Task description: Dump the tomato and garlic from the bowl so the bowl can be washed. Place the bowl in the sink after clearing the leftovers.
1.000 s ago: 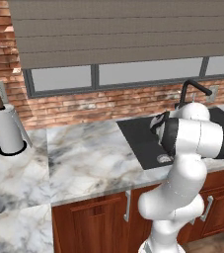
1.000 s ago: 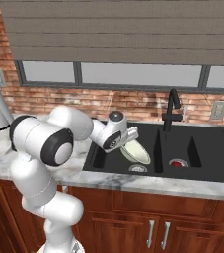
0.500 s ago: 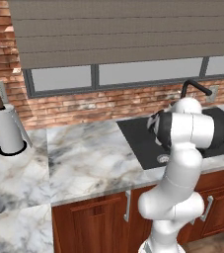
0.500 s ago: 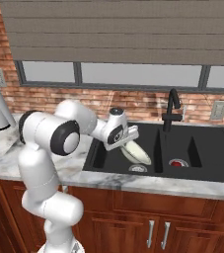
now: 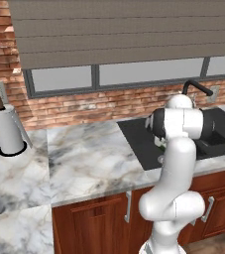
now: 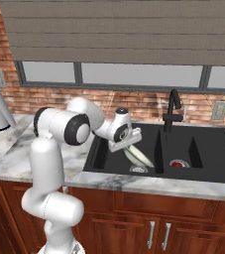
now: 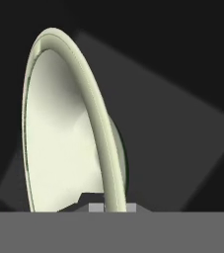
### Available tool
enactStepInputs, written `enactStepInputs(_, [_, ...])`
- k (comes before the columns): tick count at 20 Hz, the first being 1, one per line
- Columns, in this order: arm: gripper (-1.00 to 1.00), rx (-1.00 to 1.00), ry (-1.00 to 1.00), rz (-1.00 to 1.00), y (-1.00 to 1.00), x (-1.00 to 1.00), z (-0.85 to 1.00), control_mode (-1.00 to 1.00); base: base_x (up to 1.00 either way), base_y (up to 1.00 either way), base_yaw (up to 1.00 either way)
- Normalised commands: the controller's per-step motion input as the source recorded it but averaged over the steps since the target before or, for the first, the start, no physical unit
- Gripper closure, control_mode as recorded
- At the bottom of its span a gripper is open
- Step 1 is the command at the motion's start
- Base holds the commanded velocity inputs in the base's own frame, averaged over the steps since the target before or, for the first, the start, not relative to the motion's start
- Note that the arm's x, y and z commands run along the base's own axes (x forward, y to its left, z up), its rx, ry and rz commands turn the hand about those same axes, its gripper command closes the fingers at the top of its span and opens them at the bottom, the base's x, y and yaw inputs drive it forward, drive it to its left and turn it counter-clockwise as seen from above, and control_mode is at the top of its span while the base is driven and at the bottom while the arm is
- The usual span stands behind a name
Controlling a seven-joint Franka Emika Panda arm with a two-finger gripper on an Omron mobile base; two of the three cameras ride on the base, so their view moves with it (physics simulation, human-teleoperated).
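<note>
My gripper point(image 6: 130, 147) is shut on the rim of the cream-green bowl point(image 6: 139, 157), holding it steeply tilted, almost on edge, low inside the left basin of the black sink point(image 6: 205, 171). In the hand view the bowl point(image 7: 59, 133) stands on edge against the dark basin, and its rim runs down between my fingertips point(image 7: 108, 206). The bowl's inside looks bare. A small red ball, the tomato point(image 6: 177, 163), lies at the drain of the right basin. The garlic is out of view. From the left base camera my arm covers much of the sink point(image 5: 136, 136).
The black gooseneck faucet point(image 6: 172, 106) rises behind the divider between the basins. A paper towel roll point(image 5: 7, 130) stands on the marble counter point(image 5: 84, 158) at the far left. A brick wall and a window run along the back.
My elbow has swung to the right and the bowl has sunk slightly deeper into the left basin. The grip on its rim is unchanged.
</note>
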Motion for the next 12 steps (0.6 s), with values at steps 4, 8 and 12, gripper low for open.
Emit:
enactStepInputs(4, [1.0,0.0,0.09,-0.03,0.0,0.29,-0.59,-1.0,0.0,0.0,0.0])
enactStepInputs(8, [1.0,0.0,0.05,-0.04,0.0,0.36,-0.5,-1.0,0.0,0.0,0.0])
enactStepInputs(12, [1.0,0.0,0.0,-0.05,0.0,0.43,-0.39,-1.0,0.0,0.0,0.0])
